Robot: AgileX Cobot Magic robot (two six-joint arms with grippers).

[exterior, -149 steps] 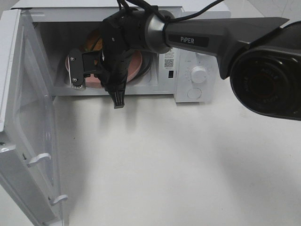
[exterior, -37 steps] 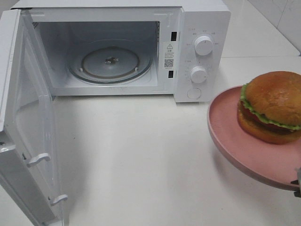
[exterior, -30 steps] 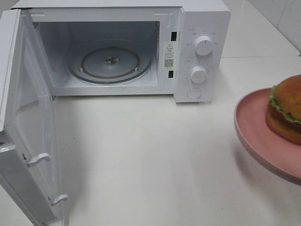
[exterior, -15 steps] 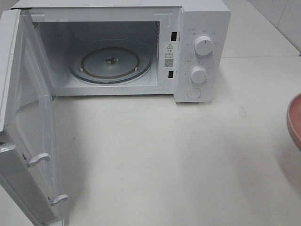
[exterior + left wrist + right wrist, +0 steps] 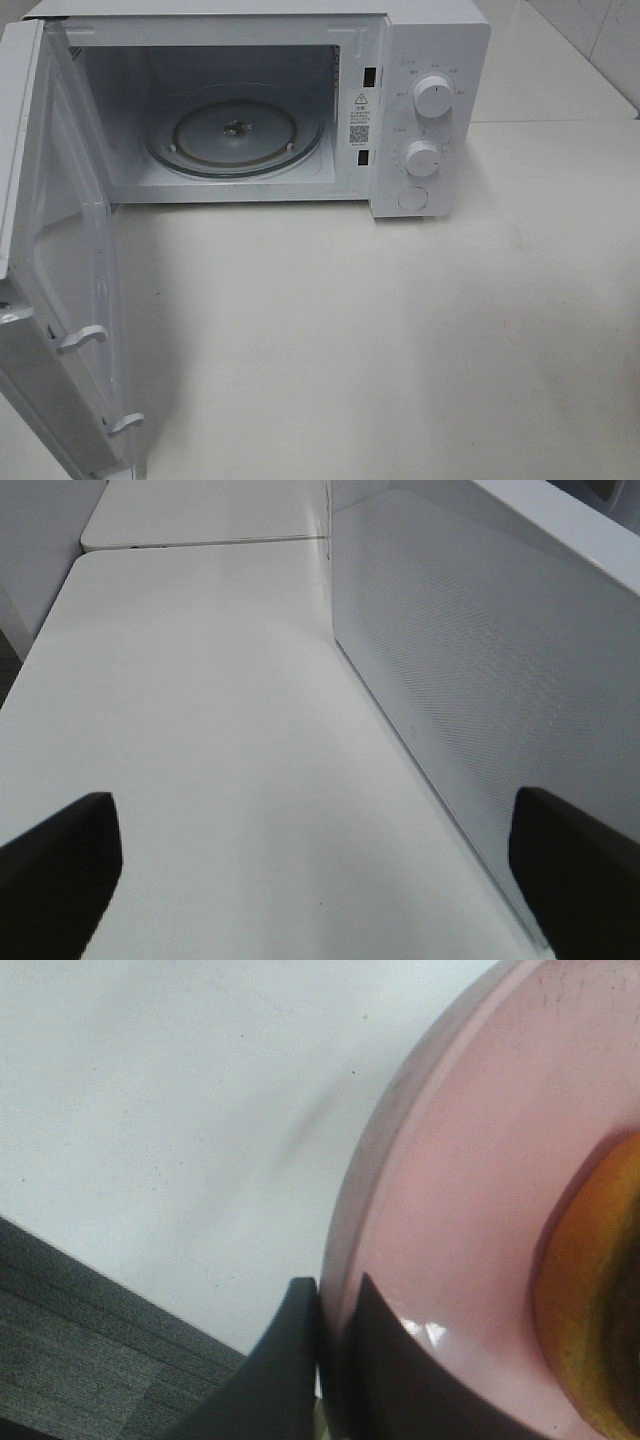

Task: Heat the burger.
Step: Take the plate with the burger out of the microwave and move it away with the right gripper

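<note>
Nearest the right wrist camera, the right hand [image 5: 330,1335]: two dark fingers [image 5: 285,1360] pinched narrowly on the rim of a pink plate [image 5: 450,1190], one finger outside the rim and one inside. On that plate, at the picture's edge, the burger [image 5: 590,1310], only a golden-brown slice of bun showing (the rest is cut off). Under the plate, a white surface [image 5: 150,1090], with a strip of grey floor [image 5: 90,1350] past its edge. Left hand [image 5: 320,880]: two dark fingertips at the picture's lower corners, spread wide and holding nothing, over the same white surface [image 5: 220,730] and beside the dotted inner panel of the microwave door [image 5: 470,670]. Farther off, in the high view: a white microwave [image 5: 430,60] standing on the surface [image 5: 400,340], door [image 5: 60,260] swung fully open to the left, a glass turntable [image 5: 235,130] bare in the cavity, two round dials [image 5: 433,96] one above the other on the right-hand panel. Neither hand, plate nor burger appears in the high view.
</note>
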